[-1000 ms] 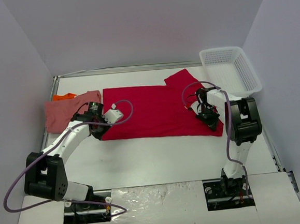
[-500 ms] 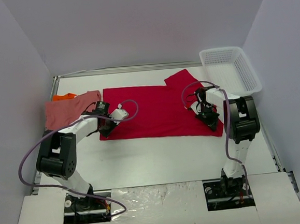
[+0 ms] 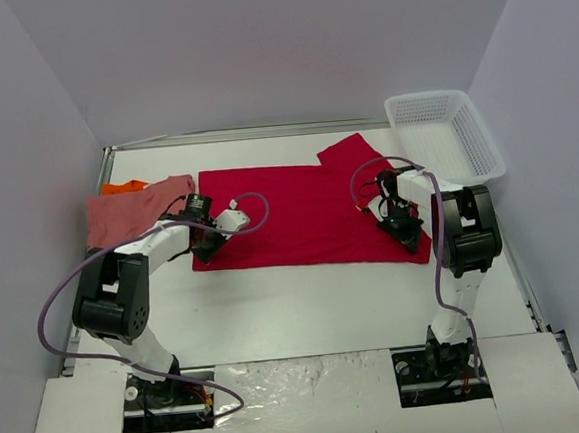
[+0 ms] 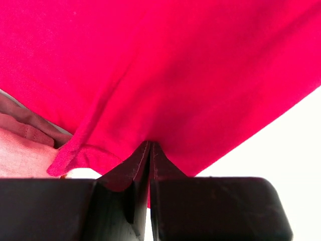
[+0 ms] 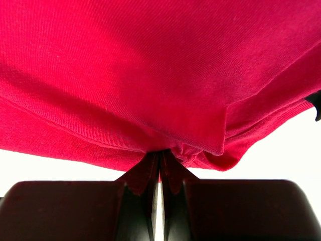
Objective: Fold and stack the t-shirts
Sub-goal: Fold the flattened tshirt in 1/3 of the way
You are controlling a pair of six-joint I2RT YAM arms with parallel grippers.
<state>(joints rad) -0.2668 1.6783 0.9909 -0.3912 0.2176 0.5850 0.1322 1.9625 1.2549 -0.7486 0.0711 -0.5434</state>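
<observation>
The red t-shirt point(image 3: 309, 215) lies spread flat across the middle of the table point(image 3: 307, 305), its long side running from 9 o'clock to 3 o'clock in the top view. One sleeve sticks out toward 1 o'clock, near the white mesh basket point(image 3: 444, 134).

The left gripper point(image 3: 209, 247) sits at the shirt's 8 o'clock corner. Its jaws are pressed together on the near hem of the red cloth. In the left wrist view a small pleat of the fabric is pinched between the two dark fingers point(image 4: 125, 175). From there the shirt fans out toward 12 o'clock and fills most of that frame.

The right gripper point(image 3: 407, 235) sits close to the shirt's 4 o'clock corner, and its jaws are likewise clamped on the red cloth. The right wrist view shows a bunched fold of hem caught at the fingertips point(image 5: 143, 173), with the rest of the shirt rising toward 12 o'clock above them. So the shirt lies between the two grippers and beyond them, held along its near edge at both ends.

The salmon pink t-shirt point(image 3: 129, 214) lies folded into a rough rectangle at 9 o'clock of the red one, touching or slightly under its left edge. The left wrist view shows it at 8 o'clock of the fingertips. A bit of the orange t-shirt point(image 3: 125, 186) peeks out at the pink one's 12 o'clock side.
</observation>
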